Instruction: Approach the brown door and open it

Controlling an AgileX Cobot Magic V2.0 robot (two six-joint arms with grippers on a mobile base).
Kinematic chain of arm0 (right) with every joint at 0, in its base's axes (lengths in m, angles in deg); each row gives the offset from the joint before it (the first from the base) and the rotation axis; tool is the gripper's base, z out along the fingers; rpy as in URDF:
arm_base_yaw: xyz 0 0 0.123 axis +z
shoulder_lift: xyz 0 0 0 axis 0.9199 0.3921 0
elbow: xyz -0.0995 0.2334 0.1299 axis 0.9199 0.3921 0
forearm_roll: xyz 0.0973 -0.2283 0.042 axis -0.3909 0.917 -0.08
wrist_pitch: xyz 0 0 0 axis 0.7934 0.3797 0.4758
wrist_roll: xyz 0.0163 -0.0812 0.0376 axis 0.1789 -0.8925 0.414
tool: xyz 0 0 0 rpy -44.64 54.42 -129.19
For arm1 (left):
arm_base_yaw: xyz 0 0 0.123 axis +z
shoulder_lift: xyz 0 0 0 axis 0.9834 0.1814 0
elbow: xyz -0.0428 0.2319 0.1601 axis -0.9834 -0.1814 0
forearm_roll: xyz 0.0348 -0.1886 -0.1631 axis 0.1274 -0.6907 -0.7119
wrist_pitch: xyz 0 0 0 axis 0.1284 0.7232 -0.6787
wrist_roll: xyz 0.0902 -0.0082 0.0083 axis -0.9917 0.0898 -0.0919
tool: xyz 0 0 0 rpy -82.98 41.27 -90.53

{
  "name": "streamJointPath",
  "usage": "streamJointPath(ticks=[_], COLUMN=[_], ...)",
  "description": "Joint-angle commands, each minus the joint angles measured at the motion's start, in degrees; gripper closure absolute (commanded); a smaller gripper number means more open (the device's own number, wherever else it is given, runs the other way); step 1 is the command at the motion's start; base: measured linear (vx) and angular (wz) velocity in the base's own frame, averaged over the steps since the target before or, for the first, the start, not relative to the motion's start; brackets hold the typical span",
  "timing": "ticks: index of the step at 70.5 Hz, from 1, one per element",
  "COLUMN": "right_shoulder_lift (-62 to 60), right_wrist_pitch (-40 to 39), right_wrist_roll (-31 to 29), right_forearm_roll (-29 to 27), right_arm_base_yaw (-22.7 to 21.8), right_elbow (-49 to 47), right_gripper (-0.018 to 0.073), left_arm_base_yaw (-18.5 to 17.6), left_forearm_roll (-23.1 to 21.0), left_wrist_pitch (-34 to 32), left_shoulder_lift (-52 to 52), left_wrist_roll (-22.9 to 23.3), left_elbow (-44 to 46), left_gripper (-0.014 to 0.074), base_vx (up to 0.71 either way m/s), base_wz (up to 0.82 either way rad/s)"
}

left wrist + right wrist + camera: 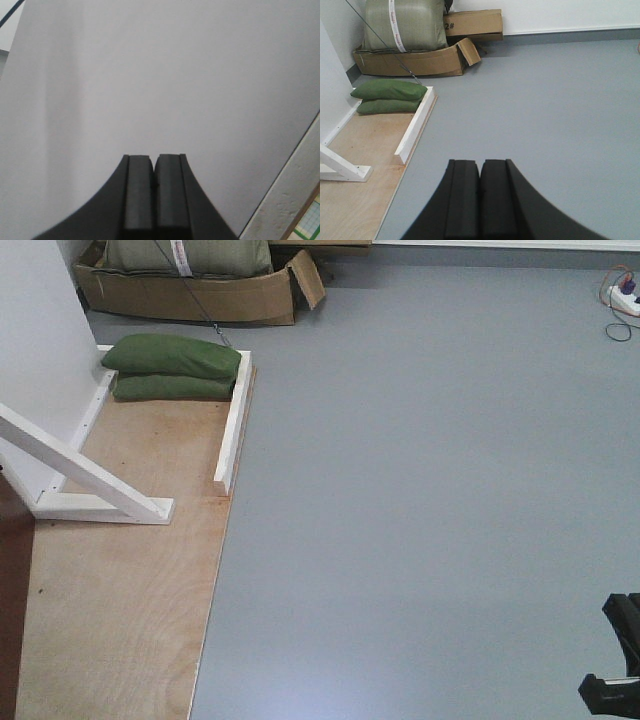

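A dark brown strip [12, 600] runs along the lower left edge of the front view; it may be the brown door, and most of it is out of view. My left gripper [154, 159] is shut and empty, pointing at a plain white panel [150, 75] close ahead. My right gripper [480, 162] is shut and empty, held above the grey floor [545, 100]. A black part of the right arm [618, 660] shows at the lower right of the front view.
A plywood base [120, 580] with white frame rails [232, 420] and a white diagonal brace [80, 470] lies at the left. Green sandbags [170, 365] sit on its far end. Cardboard boxes [190, 295] stand behind. A power strip [625, 295] lies far right.
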Motion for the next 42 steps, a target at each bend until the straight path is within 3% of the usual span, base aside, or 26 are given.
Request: streamJointPath(ticks=[1, 27, 42], right_shoulder_lift=[-0.90, -0.90, -0.90], right_wrist_pitch=[-4.63, -4.67, -4.67], right_wrist_roll=[-0.63, -0.63, -0.63], right_forearm_roll=[0.30, 0.30, 0.30], right_arm_base_yaw=[-0.05, -0.05, -0.05], right_elbow=[0.11, 0.11, 0.11], right_gripper=[0.0559, 0.0559, 0.0559], left_arm_base_yaw=[-0.76, -0.82, -3.88], left_forearm_roll=[-2.99, -2.99, -2.99], left_wrist_pitch=[5.81, 21.07, 26.88], left_shoulder_lift=[-2.30, -12.50, -17.63], left_wrist_roll=[0.60, 9.08, 11.42], left_elbow=[1.33, -8.80, -11.13], left_gripper=[0.0580, 0.0580, 0.0580], base_vx=[0.00, 0.00, 0.00], base_wz=[0.00, 0.00, 0.00])
